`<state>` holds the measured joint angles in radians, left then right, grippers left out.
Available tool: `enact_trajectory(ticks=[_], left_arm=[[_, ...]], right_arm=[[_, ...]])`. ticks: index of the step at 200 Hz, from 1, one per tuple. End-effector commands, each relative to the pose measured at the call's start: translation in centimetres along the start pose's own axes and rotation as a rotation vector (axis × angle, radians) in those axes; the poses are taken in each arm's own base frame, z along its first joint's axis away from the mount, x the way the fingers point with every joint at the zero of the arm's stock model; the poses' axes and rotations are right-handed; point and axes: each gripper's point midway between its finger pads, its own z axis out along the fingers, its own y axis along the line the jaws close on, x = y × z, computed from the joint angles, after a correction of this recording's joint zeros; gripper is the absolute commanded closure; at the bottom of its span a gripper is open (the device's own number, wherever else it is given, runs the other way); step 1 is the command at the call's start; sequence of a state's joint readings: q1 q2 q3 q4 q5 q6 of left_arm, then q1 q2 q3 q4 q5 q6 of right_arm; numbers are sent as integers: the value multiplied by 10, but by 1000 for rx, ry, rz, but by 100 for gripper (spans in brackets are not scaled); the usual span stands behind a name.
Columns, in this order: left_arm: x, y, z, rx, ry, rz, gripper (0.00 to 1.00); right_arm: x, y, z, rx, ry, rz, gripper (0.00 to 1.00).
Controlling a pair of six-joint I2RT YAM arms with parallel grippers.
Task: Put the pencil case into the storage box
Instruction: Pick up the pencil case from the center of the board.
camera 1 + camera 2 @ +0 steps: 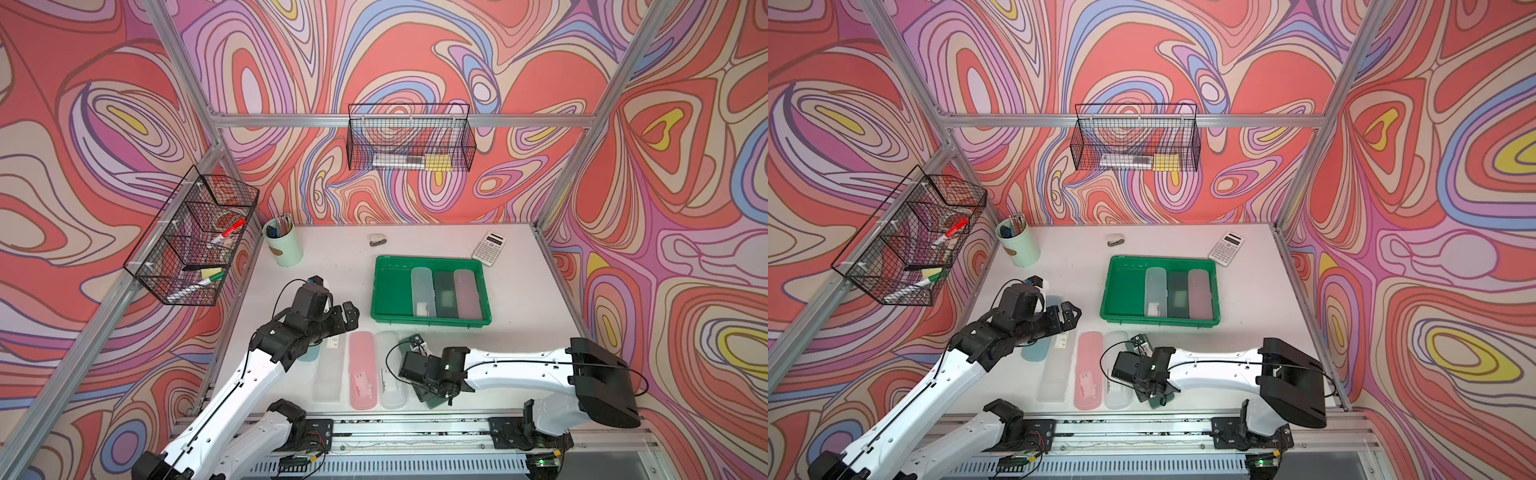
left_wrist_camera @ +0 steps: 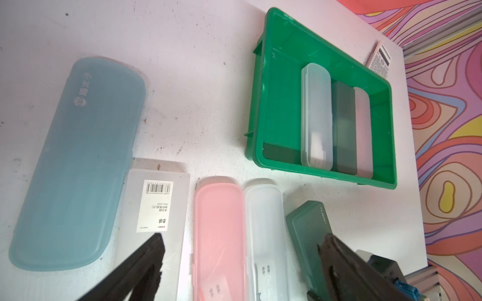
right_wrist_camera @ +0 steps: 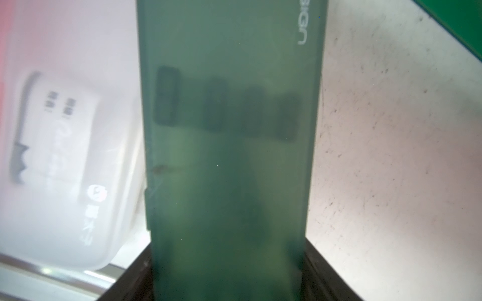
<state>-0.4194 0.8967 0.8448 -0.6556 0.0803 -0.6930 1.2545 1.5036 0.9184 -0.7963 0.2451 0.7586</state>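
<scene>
My right gripper (image 1: 430,388) (image 3: 229,281) is shut on a dark green pencil case (image 3: 229,156) (image 2: 307,234), one jaw against each long side. The case sits at the right end of a row at the table's front and is mostly hidden under the gripper in both top views. The green storage box (image 1: 392,286) (image 1: 1125,291) (image 2: 281,78) stands behind the row. It holds three cases side by side at its right, and its left part is bare. My left gripper (image 1: 349,316) (image 2: 240,238) hangs open and empty over the row's left end.
The row also holds a blue case (image 2: 78,161), a clear case with a barcode (image 2: 154,208), a pink case (image 1: 363,370) and a clear case (image 1: 390,370). A calculator (image 1: 489,246), pen cup (image 1: 283,243) and small stapler (image 1: 377,240) stand at the back. Black wire baskets (image 1: 191,241) (image 1: 411,139) hang on the frame.
</scene>
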Motion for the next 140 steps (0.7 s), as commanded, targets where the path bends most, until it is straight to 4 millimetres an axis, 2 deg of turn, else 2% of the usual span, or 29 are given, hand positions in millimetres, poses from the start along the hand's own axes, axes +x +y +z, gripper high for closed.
enact_trajectory(ticks=[1,20,46,80,99,122,140], left_arm=[[-9,-6,-19,2,-28,8,3],[-21,-15,-30,25,-61,17,3],[-39,-28,-41,58,-116,31,2],[-66,-52,-30,110,-154,57,1],[-82,-69,-19,135,-158,71,1],[-102,-86,-9,167,-183,79,1],[-109,-95,0,188,-178,84,1]], right_arm=[[-16,9,-30,-68,-69,-22,58],[-25,11,-49,-106,-116,-17,58],[-44,2,-75,-98,-210,38,58],[-77,-10,-102,-55,-312,148,58],[-103,-19,-101,-62,-311,224,59],[-144,-34,-84,-107,-294,330,59],[-176,-44,-71,-109,-288,370,60]])
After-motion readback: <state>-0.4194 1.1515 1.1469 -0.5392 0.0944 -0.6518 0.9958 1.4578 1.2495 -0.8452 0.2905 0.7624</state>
